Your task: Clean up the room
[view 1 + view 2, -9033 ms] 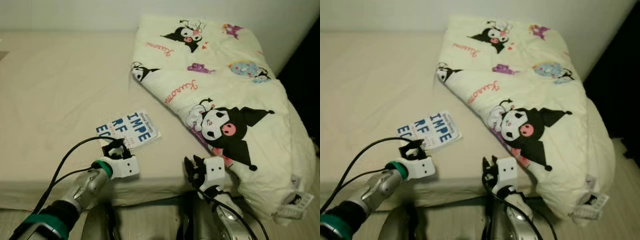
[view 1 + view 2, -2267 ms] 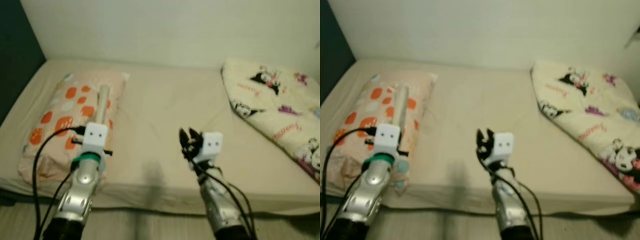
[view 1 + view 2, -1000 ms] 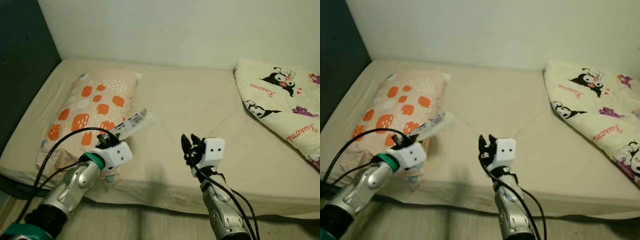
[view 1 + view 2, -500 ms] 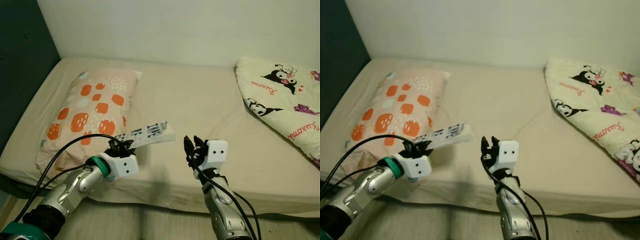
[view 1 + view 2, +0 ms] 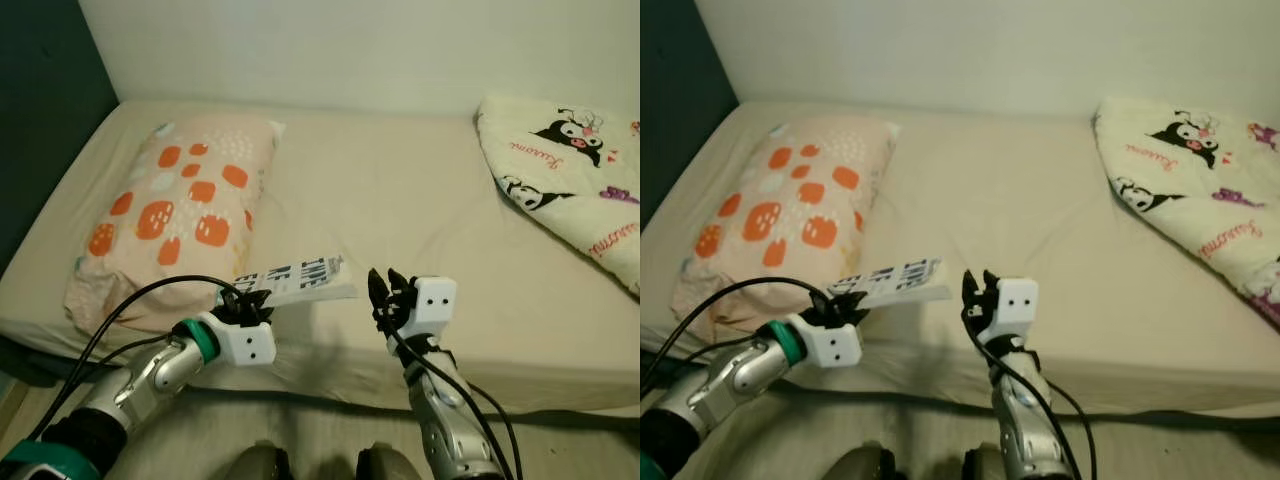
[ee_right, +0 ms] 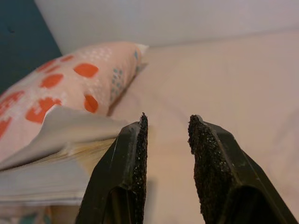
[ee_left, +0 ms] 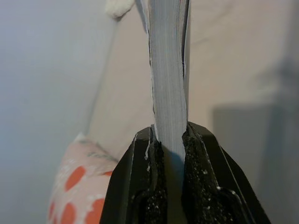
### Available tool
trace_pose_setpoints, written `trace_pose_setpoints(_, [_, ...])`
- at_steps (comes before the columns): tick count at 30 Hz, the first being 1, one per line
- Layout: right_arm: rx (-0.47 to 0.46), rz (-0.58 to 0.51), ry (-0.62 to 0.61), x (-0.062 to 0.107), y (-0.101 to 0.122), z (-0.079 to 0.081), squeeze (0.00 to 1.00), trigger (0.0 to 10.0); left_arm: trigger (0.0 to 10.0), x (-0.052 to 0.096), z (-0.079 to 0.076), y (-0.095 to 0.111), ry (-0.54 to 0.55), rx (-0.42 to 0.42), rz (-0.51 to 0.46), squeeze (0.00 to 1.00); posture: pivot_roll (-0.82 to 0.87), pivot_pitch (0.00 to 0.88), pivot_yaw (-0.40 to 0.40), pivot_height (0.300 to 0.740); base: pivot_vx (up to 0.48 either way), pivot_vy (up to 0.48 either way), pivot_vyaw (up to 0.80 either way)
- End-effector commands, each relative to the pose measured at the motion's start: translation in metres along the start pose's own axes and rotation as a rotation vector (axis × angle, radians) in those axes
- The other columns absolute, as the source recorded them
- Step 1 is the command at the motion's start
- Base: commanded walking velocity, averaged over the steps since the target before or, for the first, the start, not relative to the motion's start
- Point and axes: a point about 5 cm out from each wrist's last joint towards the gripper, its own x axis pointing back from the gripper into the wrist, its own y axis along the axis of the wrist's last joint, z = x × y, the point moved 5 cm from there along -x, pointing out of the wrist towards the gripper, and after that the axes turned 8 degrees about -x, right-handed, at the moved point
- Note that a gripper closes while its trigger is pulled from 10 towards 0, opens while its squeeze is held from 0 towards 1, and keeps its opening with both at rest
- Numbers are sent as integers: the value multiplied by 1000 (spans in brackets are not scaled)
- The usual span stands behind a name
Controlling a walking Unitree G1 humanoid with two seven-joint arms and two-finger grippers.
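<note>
Spanning the scene: bed [image 5: 400, 210] with a beige sheet served as the landmark; a pale wall ran along its far side.
Pillow: a peach pillow [image 5: 170, 215] with orange blotches lay on the bed at its left end, near the dark wall [image 5: 40, 120].
Left gripper: the left gripper [image 5: 248, 300] hung over the bed's near edge, just right of the pillow's near corner, fingers pinched on the edge of a book. In the left wrist view the two black pads [image 7: 145, 186] pressed against either side of the page block.
Book: the book [image 5: 295, 281], white cover with blue block lettering, was held clear of the sheet, roughly level, sticking out from the gripper toward the bed's middle. Lettering too small to read fully.
Right gripper: the right gripper [image 5: 385, 297] hovered above the bed's near edge, just right of the book's free end, not touching it. Its fingers [image 6: 133, 154] stood slightly apart with nothing between them; the right wrist view looked past them to the book's pages and the pillow.
Quilt: a cream quilt [image 5: 575, 180] printed with black-and-white cartoon characters lay bunched on the bed's right end, well apart from both grippers.
Floor: a strip of pale floor [image 5: 1160, 450] showed below the bed's near edge.
</note>
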Motion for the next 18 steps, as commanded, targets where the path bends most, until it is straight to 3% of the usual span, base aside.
trace_pose_setpoints(1, [-9,-3,-24,1,1,-4,0,10000,10000,0,0,5,-10,-41,-54,0,-46,128,62,596,0,0,0])
trace_pose_setpoints(9, [-8,-21,-35,2,8,-9,0,10000,10000,8,-3,0,-85,-156,-119,0,-55,143,46,576,0,0,0])
trace_pose_setpoints(11, [-8,-21,-31,4,9,-9,0,10000,10000,11,-1,-7,-111,-225,-125,0,-63,155,36,576,0,0,0])
trace_pose_setpoints(18, [7,-13,-26,13,10,-12,0,10000,10000,10,8,-29,-123,-381,-72,0,-95,182,21,576,0,0,0])
